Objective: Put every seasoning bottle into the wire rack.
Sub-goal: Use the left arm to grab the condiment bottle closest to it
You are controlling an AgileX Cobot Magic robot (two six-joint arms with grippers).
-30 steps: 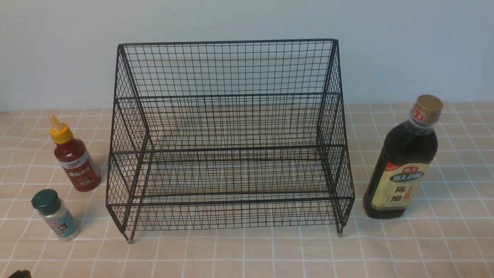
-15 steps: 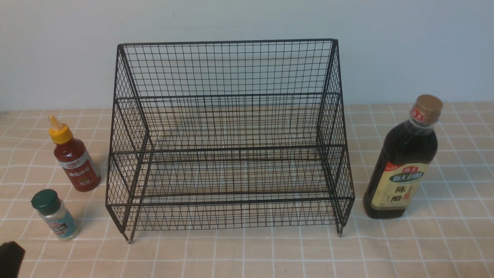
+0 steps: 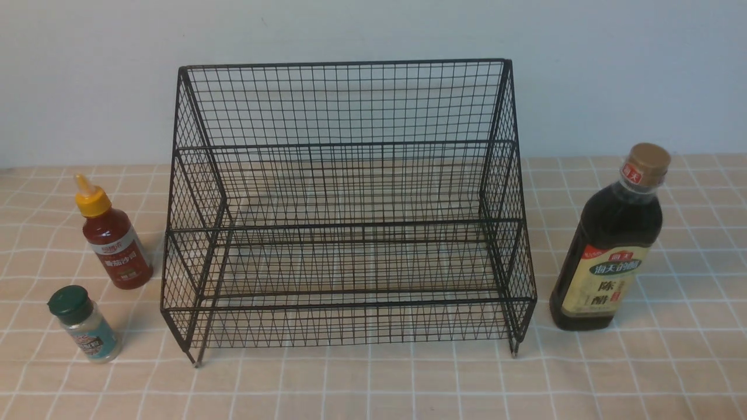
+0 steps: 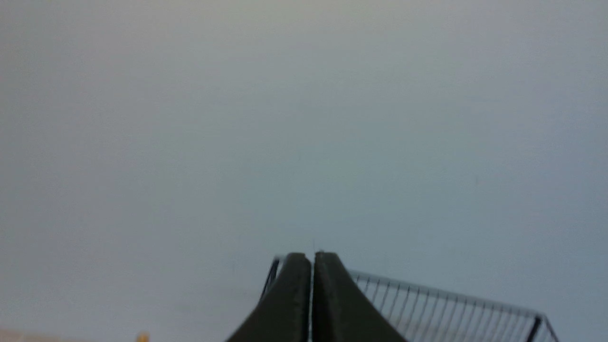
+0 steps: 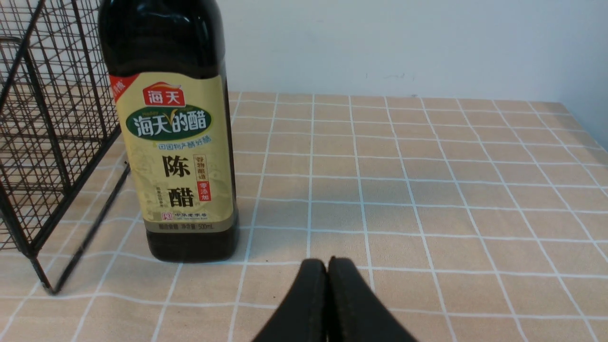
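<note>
Black wire-mesh two-tier rack [image 3: 350, 300]: no bottle in it. Tall dark tan-capped vinegar bottle [image 3: 607, 251] upright just right of it; small red yellow-nozzled sauce bottle [image 3: 117, 245] and tiny green-capped shaker [image 3: 87, 329] upright to its left, likely one side per arm. Left gripper [image 4: 312, 259], right gripper [image 5: 327, 262]: fingers closed, holding nothing.

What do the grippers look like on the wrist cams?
Only the finger ends show. The left gripper has two dark, matte fingers that flare out from narrow rounded tips. The right gripper has the same shape, in black. No cables, markings or arm links are visible.
</note>
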